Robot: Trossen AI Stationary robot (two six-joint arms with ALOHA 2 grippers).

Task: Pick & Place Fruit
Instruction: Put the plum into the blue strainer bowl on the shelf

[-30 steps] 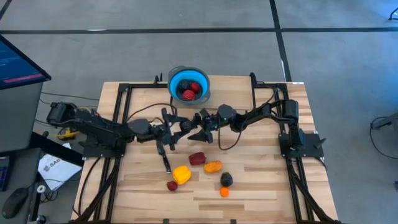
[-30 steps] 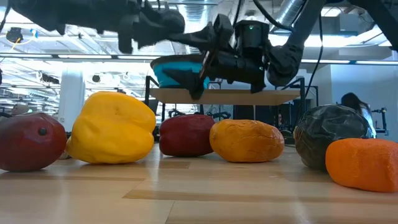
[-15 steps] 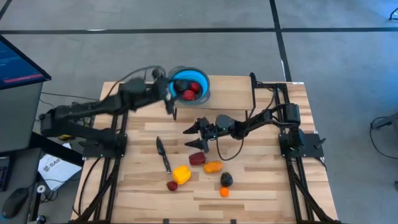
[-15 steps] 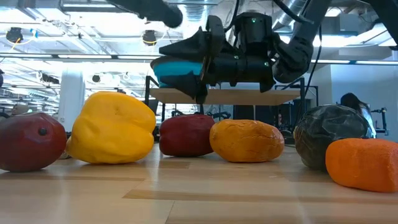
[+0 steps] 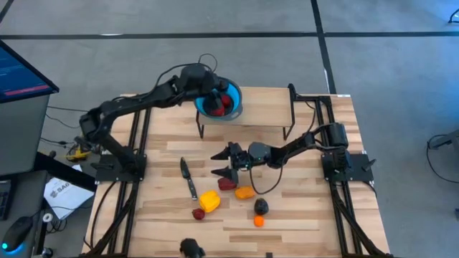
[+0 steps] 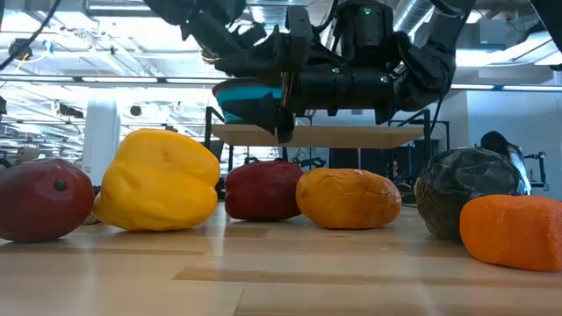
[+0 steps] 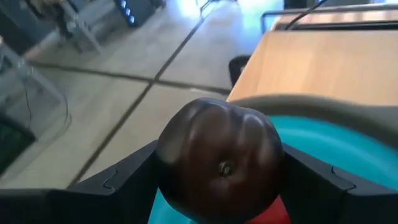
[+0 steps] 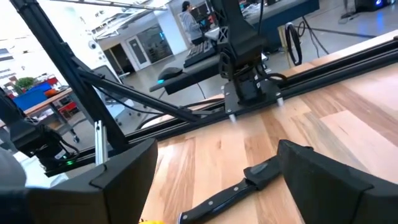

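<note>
The left gripper (image 7: 219, 186) held a dark fruit (image 7: 219, 158) over the bowl (image 5: 231, 107); released off-centre, it could bounce out. The right gripper (image 5: 224, 163) hovered open, empty, above table fruits (image 5: 237, 190).

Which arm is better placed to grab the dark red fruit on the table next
The right. Its open right gripper hovers just beside the dark red fruit, while the left gripper is over the blue bowl, shut on a dark purple fruit it has yet to drop.
</note>
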